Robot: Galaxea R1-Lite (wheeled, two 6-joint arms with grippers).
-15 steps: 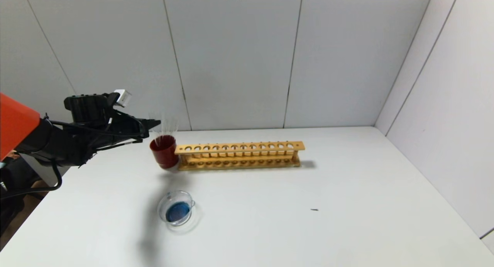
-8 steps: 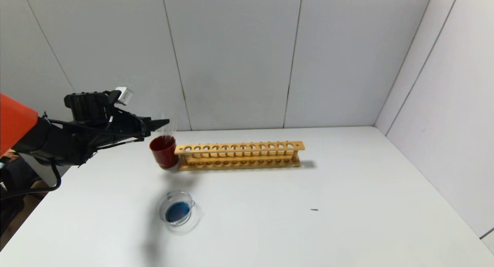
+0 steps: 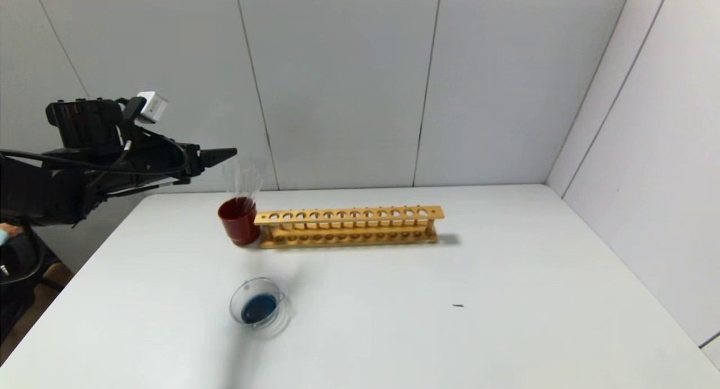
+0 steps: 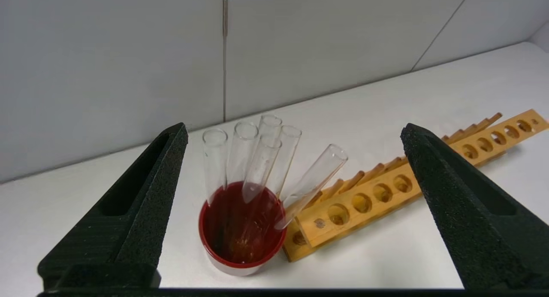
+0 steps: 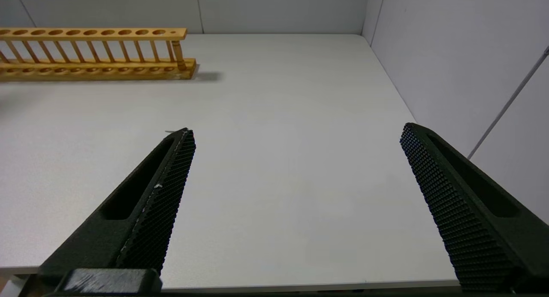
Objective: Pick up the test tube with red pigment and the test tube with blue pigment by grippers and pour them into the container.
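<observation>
Above the red cup (image 3: 239, 220) our left gripper (image 4: 291, 159) hangs, jaws spread, empty; container (image 3: 260, 307) holds blue; pouring looks done.

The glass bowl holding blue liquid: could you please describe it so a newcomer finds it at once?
Start at the long wooden test tube rack on the white table. Nearer the robot than the dark red cup at its left end stands the small shallow clear glass bowl, alone in holding blue liquid.

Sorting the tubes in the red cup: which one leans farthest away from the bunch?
The tube tipped out over the wooden rack; the other five stand close together in the red cup.
</observation>
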